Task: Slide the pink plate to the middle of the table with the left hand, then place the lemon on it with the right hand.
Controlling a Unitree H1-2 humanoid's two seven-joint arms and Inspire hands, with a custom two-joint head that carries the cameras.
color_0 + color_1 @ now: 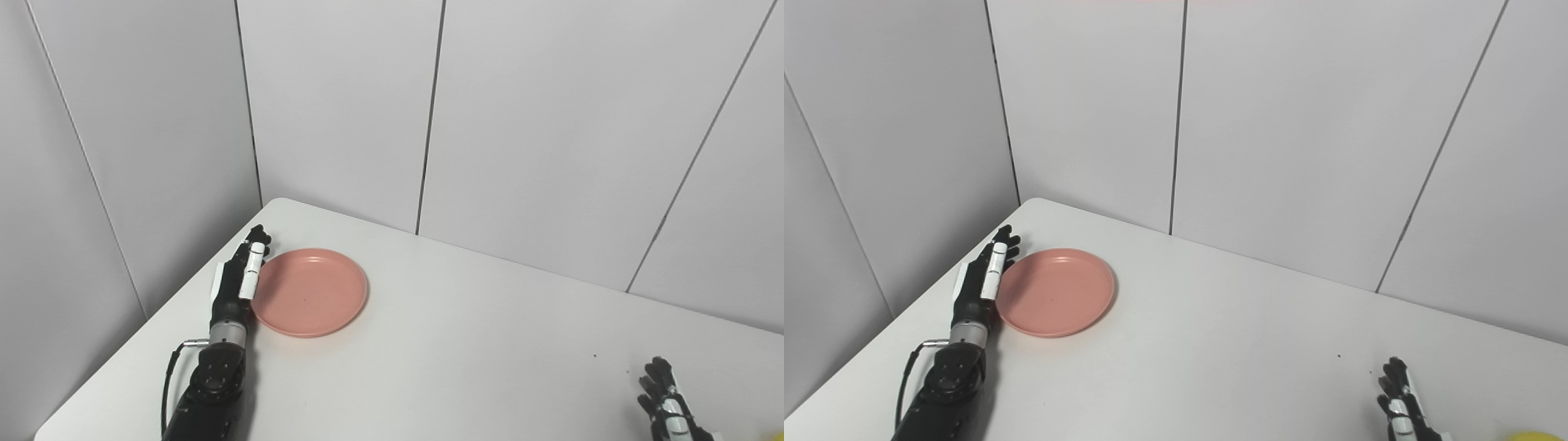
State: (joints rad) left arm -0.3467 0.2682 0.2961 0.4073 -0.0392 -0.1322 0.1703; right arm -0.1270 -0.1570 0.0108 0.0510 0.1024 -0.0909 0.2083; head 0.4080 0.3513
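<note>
The pink plate (pixel 309 291) lies flat near the table's far left corner and holds nothing. My left hand (pixel 240 275) is open, fingers straight, edge-on against the plate's left rim. My right hand (pixel 667 401) rests at the bottom right with fingers spread, holding nothing. The lemon (pixel 1532 436) shows only as a yellow sliver at the bottom right edge in the right eye view, just right of my right hand (pixel 1402 401).
The white table (pixel 465 343) stretches between the plate and the right hand. Grey panel walls stand close behind the table and along its left side. The table's left edge runs just beside my left arm.
</note>
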